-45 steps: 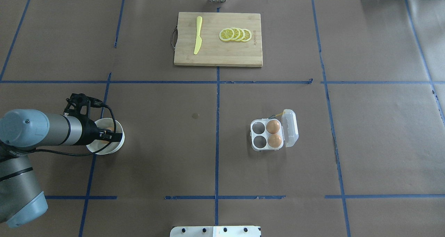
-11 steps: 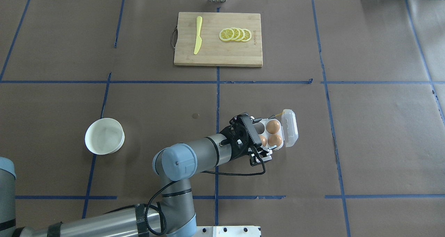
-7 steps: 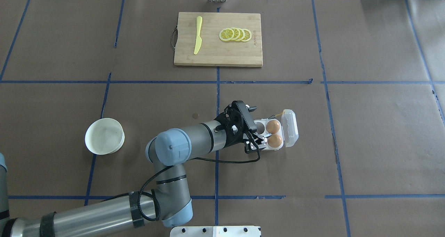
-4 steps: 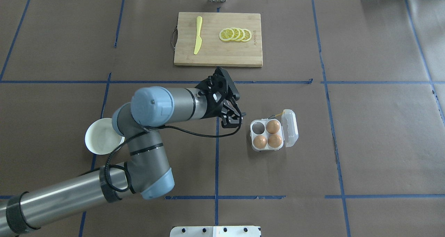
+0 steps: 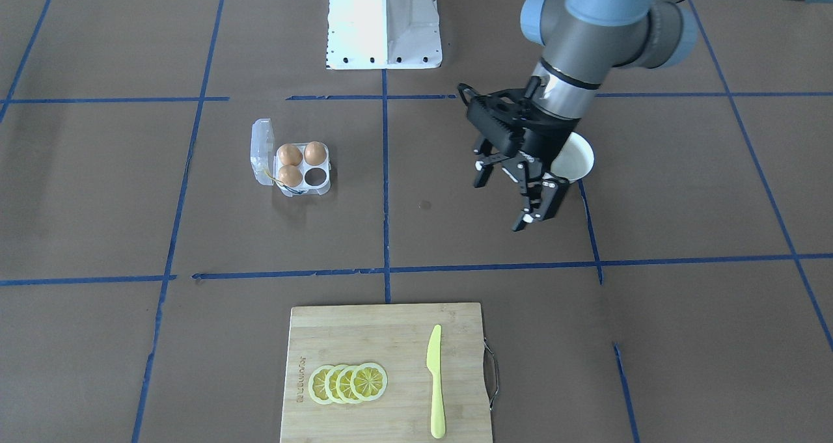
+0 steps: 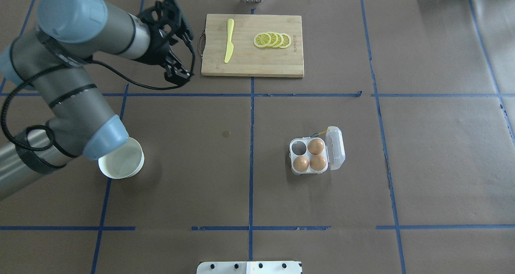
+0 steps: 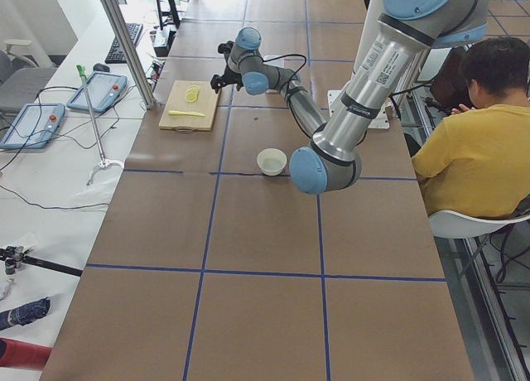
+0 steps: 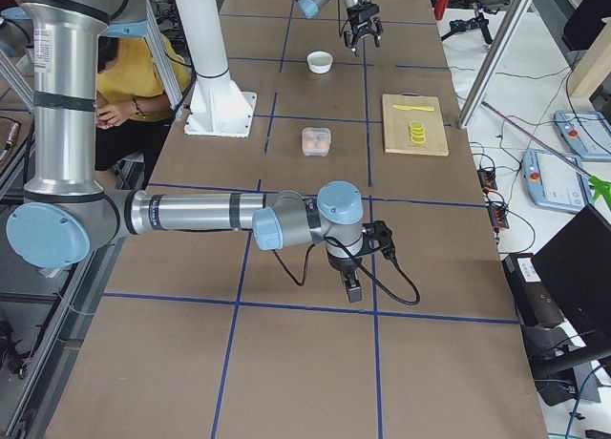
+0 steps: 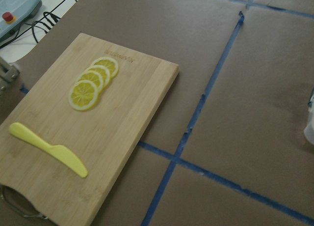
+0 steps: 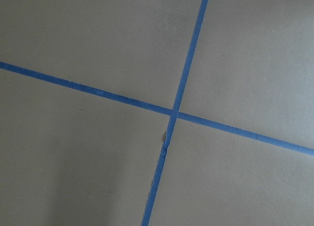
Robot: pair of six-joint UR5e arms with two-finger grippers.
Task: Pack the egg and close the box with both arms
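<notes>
The clear box sits right of the table's centre with its lid swung open on the right. Three brown eggs fill its cups; the near-left egg sits beside two others, and the far-left cup is bare. The box and egg show in the front view too. My left gripper hangs open and empty, high over the far left by the cutting board, far from the box. My right gripper shows only in the right side view, high over bare table; I cannot tell its state.
A white bowl stands at the near left, partly under my left arm. A wooden cutting board at the back centre carries lemon slices and a yellow knife. A seated person is behind the robot's base.
My left gripper carried an egg from the bowl to the box, let it go in the near-left cup, then rose and swung back to the far left.
</notes>
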